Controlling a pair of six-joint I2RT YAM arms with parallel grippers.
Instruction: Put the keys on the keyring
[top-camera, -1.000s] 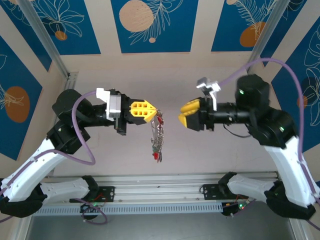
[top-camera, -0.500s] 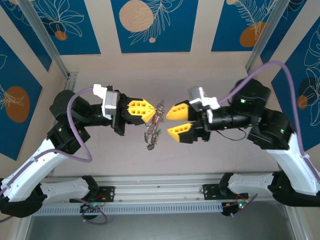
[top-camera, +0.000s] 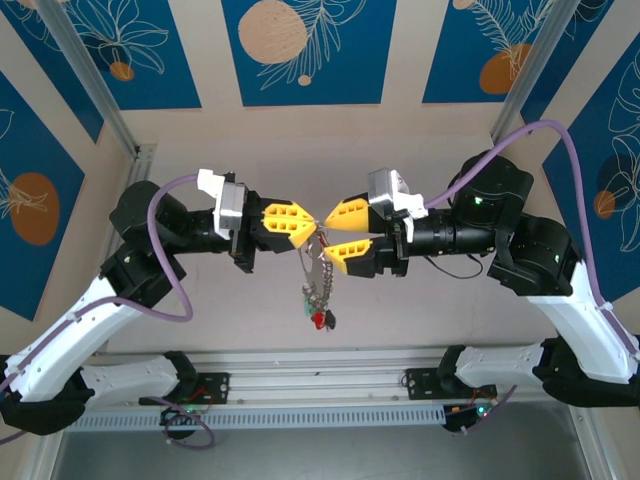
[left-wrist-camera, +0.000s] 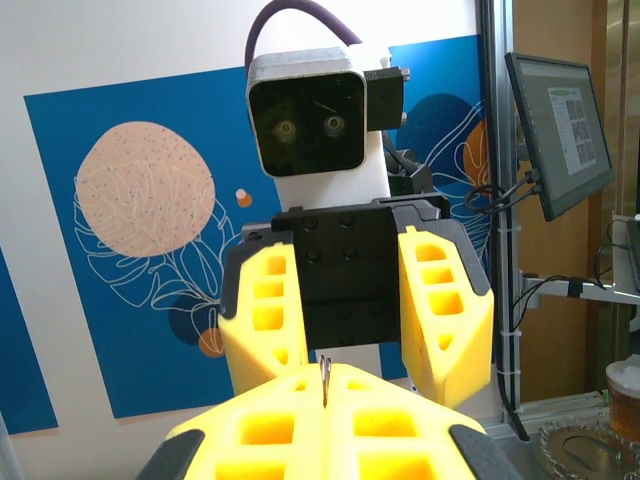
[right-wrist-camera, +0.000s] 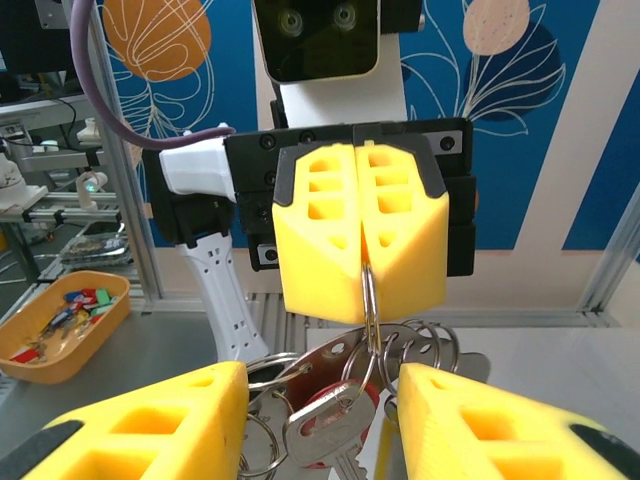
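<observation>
Two robot arms meet in mid-air: the left pincer (top-camera: 305, 222) is clamped tight on the thin wire of the keyring (right-wrist-camera: 368, 290), which hangs edge-on from its tips, while the right pincer (top-camera: 328, 234) faces it with jaws parted about halfway, empty, one jaw above the loop and one beside it. The keys (top-camera: 316, 290) dangle in a tangle under the grip, clear of the surface. The step in hand looks like the right arm's pick from the bunch. It would go best by dropping below the left tips and closing on one key head rather than the whole cluster, with the left arm holding steady. Count: two pincers, one large loop, several smaller rings, and a bunch of keys too tangled to number, one red head (top-camera: 318, 320) showing.
</observation>
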